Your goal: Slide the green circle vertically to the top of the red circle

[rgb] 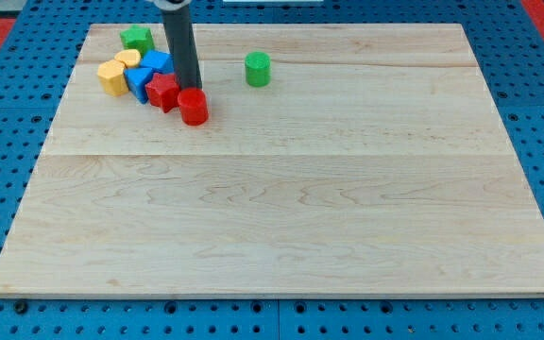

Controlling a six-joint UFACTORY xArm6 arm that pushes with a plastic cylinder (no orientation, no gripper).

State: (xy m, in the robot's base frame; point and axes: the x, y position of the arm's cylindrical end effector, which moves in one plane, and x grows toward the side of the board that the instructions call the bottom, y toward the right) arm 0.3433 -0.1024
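Camera view. The landmark is the red circle [194, 107], which stands on the board [281, 236] near its top-left part. My tip [190, 88] ends just above the red circle, touching or nearly touching its upper edge; which of the two cannot be told. The rod has no jaws and holds nothing; it can only push.

The green circle [258, 69] stands apart, to the right of the red circle and slightly above it. It is free on all sides, so it can be pushed from any direction.

A cluster lies left of the red circle: a red block [163, 92] touching or just beside it, two blue blocks [149, 74], two yellow blocks [117, 74] and, farthest up-left, a green star-like block [137, 39].

Judgement: the task is not yet done. The green circle must go leftward until it sits directly above the red circle. The tip now occupies that spot, so it would need to clear it and approach the green circle from its right side. The nearby cluster leaves little margin for overshoot.
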